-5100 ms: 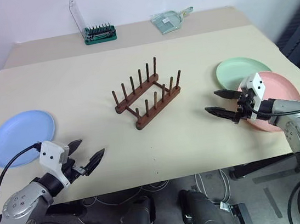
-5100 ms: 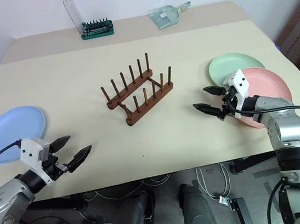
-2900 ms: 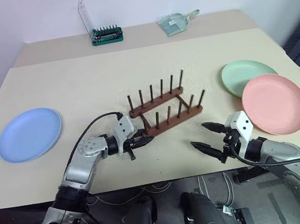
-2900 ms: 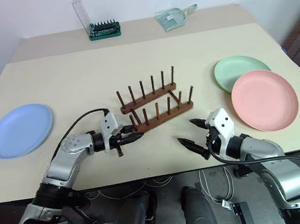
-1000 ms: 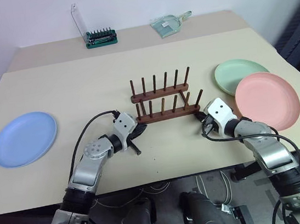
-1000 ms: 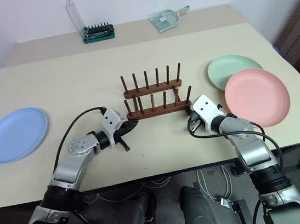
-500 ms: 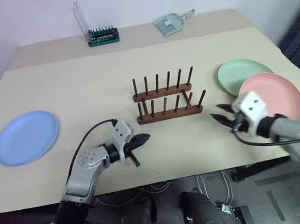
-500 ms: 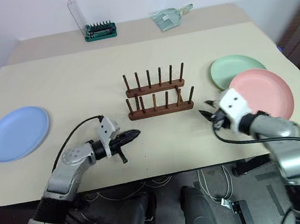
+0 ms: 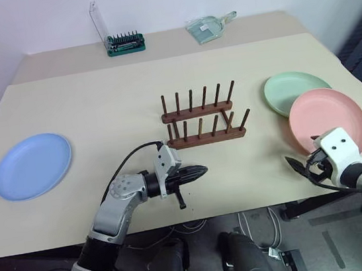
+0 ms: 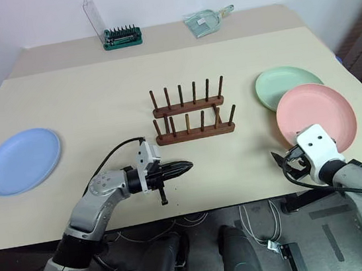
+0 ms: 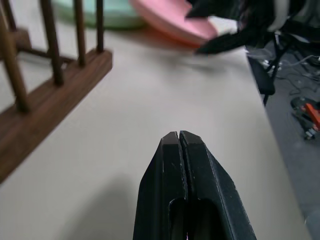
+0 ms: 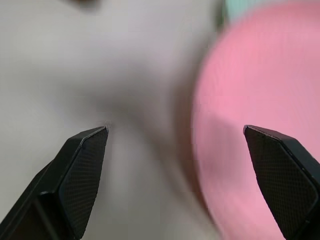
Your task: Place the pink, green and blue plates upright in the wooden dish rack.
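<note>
The wooden dish rack (image 9: 202, 119) stands empty at the table's middle, its rails running left to right. The pink plate (image 9: 328, 121) lies flat at the right and overlaps the green plate (image 9: 291, 86) behind it. Far left, the blue plate (image 9: 33, 166) lies flat. My left gripper (image 9: 202, 170) is shut and empty, pointing right, in front of the rack and apart from it. My right gripper (image 12: 175, 130) is open and empty, with its fingers astride the pink plate's near left edge (image 12: 240, 100).
A green-based tool holder (image 9: 125, 44) and a clear scoop (image 9: 210, 26) sit at the table's back edge. The table's front edge (image 9: 244, 209) runs just below both grippers. A black cable (image 9: 128, 164) loops over my left arm.
My right gripper has left the rack's right end, opened, and moved right to the pink plate's near edge. My left gripper shut, drew back from the rack and swung to the right.
</note>
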Tool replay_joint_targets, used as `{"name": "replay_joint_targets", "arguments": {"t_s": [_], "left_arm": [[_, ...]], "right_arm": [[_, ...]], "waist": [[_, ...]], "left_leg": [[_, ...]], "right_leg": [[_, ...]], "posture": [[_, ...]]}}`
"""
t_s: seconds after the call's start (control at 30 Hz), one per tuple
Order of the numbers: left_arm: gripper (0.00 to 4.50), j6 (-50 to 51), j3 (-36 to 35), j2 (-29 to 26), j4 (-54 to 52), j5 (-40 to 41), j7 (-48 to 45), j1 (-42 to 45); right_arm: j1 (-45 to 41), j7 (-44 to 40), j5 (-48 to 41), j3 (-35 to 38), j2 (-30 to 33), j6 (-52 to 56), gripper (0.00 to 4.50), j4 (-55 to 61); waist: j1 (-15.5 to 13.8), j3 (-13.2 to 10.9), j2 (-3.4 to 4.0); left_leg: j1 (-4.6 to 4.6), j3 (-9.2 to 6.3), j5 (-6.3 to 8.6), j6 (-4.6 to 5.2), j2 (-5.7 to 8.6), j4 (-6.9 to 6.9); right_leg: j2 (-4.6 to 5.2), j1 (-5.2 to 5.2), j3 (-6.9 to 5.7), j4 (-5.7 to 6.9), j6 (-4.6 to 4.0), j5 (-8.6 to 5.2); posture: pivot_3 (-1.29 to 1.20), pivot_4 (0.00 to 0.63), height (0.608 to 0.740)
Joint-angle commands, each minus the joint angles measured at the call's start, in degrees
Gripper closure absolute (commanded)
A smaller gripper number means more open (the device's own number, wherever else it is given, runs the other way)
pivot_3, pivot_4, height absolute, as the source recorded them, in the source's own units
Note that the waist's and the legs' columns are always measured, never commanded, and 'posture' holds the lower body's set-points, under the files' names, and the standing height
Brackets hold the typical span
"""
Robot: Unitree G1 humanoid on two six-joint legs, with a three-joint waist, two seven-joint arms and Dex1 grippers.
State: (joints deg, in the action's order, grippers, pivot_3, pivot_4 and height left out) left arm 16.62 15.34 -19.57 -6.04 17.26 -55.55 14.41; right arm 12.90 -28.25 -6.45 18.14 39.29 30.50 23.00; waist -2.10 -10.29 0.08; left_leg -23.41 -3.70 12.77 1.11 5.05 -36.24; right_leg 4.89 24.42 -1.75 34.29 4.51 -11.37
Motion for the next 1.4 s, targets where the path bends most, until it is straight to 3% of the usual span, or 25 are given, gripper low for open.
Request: {"name": "replay_joint_targets", "arguments": {"t_s": [0.03, 0.13, 0.33, 0.57, 0.8, 0.97, 1.1, 1.23, 1.4], "left_arm": [[4.50, -3.12, 0.46, -0.68, -0.52, -0.46, -1.24, -0.49], [4.50, -5.08, 0.52, -0.67, 1.08, -0.99, -1.55, -0.93], [4.50, -8.47, 0.72, -0.08, 4.45, -1.63, -2.16, -1.63], [4.50, -10.83, 0.88, 0.42, 7.08, -1.77, -2.63, -1.28], [4.50, -11.24, 0.50, 0.64, 7.71, -1.81, -2.34, -0.16], [4.50, -10.58, -0.59, 0.68, 6.42, -1.83, -0.25, 0.54], [4.50, -8.34, -3.03, -0.10, 2.81, -0.03, 1.69, -0.10], [4.50, -5.59, -5.98, -2.32, -1.86, 1.78, 2.81, -2.23], [4.50, -2.44, -9.03, -5.36, -7.50, 3.92, 4.06, -5.84]], "right_arm": [[-1.08, 1.78, 1.62, 0.25, -0.43, -1.50, 0.31, -0.54], [-1.31, 2.19, 2.25, -0.02, -0.39, -2.08, 1.34, -1.50], [-1.79, 2.58, 3.01, -0.75, -0.31, -2.70, 4.46, -1.93], [-0.68, -0.18, 3.55, 0.79, 2.91, -3.66, 4.46, 1.73], [-3.04, -6.03, 0.21, 8.69, 8.73, -4.35, 4.46, 8.14], [-26.99, -7.26, -19.17, 11.25, 9.62, 4.28, 4.46, 10.79], [-39.54, -7.98, -37.74, 7.58, 1.84, 9.63, 4.46, 8.78], [-44.32, -6.41, -49.03, 7.22, -2.92, 14.15, 4.46, 3.69], [-44.69, -7.29, -53.92, 5.34, -4.27, 15.86, 4.46, -1.18]], "waist": [[-0.08, 0.00, 0.00], [-0.14, 0.00, 0.00], [-0.16, 0.00, -0.01], [-0.16, 0.00, -0.04], [-0.09, -0.01, -0.03], [0.88, -0.20, 0.10], [0.81, -0.22, -0.45], [0.51, -0.26, -0.47], [-0.05, -0.26, -0.43]], "left_leg": [[0.01, 0.00, 0.00, 0.00, 0.00, 0.00], [-0.01, 0.01, 0.00, 0.01, 0.00, 0.00], [-0.02, 0.04, 0.01, 0.05, 0.00, 0.00], [0.00, 0.04, 0.01, 0.06, 0.00, -0.02], [-0.01, 0.06, 0.01, 0.06, 0.00, -0.05], [0.03, 0.27, 0.01, 0.07, -0.10, -0.11], [-0.01, 0.22, 0.01, 0.07, -0.36, -0.02], [-0.11, 0.29, 0.06, 0.15, -0.35, -0.06], [-0.11, 0.37, 0.10, 0.20, -0.28, -0.07]], "right_leg": [[0.00, -0.01, 0.00, 0.00, 0.00, 0.00], [0.00, -0.02, -0.01, -0.03, 0.00, 0.00], [0.00, -0.01, -0.01, -0.04, 0.01, 0.00], [0.01, -0.05, -0.02, -0.04, 0.02, -0.01], [0.00, -0.04, -0.02, -0.03, 0.04, 0.00], [0.08, -0.02, -0.06, -0.04, 0.11, 0.16], [-0.07, -0.05, -0.30, -0.13, 0.10, 0.17], [0.00, 0.01, -0.26, -0.21, -0.14, 0.32], [0.10, 0.05, -0.19, -0.21, -0.14, 0.32]], "posture": [[0.00, 0.150, 0.740], [0.00, 0.150, 0.740], [0.00, 0.150, 0.740], [0.00, 0.150, 0.740], [0.00, 0.150, 0.740], [0.00, 0.150, 0.740], [0.00, 0.150, 0.740], [0.00, 0.150, 0.740], [0.00, 0.150, 0.740]]}}
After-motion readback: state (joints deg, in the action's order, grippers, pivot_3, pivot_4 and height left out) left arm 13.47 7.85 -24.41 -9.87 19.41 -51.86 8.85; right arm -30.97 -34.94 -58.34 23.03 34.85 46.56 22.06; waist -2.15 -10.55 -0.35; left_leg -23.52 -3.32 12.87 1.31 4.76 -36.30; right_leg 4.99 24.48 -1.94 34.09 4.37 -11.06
